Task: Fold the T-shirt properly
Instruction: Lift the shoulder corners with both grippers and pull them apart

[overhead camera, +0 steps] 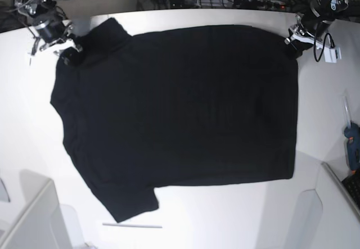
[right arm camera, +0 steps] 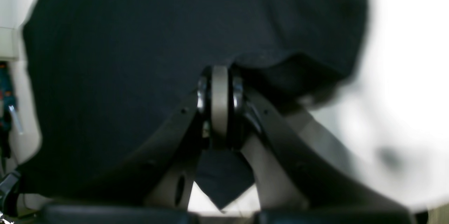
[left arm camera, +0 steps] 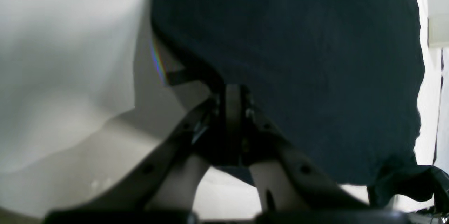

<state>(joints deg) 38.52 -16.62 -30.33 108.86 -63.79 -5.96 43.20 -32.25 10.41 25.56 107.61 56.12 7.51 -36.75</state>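
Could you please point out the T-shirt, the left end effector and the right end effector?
T-shirt (overhead camera: pixel 180 108): base view, middle of its body.
Left end effector (overhead camera: pixel 293 40): base view, fingertips at the corner.
Right end effector (overhead camera: pixel 68 55): base view, fingertips at the sleeve.

no legible txt, no labels

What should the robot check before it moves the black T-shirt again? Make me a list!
1. Left claw shut on the T-shirt: ok, cloth pinched at its tip.
2. Right claw shut on the shirt: ok, cloth is caught between its fingers.
3. Shirt spread flat on the white table: ok, mostly smooth in the base view.
4. Both claws at far-edge corners: ok, left near the hem corner, right near the sleeve.
5. Near sleeve flat: ok, it lies spread on the table.
6. Printed face up or down: cannot tell, only plain black shows.
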